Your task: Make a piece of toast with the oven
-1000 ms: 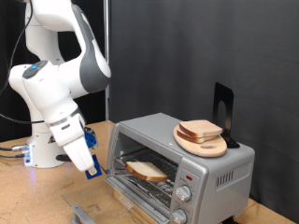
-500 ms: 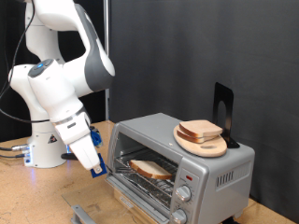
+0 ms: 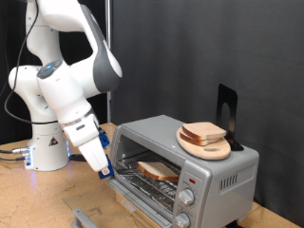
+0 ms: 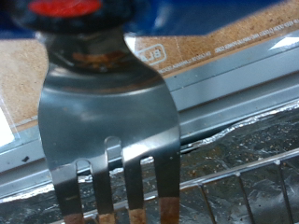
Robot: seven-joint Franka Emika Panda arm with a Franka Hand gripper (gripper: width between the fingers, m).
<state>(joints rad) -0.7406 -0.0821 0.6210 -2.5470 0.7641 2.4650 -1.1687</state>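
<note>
Setting: a dark-curtained workspace with a wooden work surface.
Black curtain panels (image 3: 180, 57) fill the backdrop, a thin pale vertical seam (image 3: 108, 47) running between them. A light-brown particle-board tabletop (image 3: 33, 199) spans the foreground, evenly lit, with grey cables (image 3: 11, 150) trailing at the exterior view's left edge.

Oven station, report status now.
Claw low at the oven's open front, carrying a fork. Bread slice inside on the rack. Two more slices on the plate on top. Nothing blocking.
</note>
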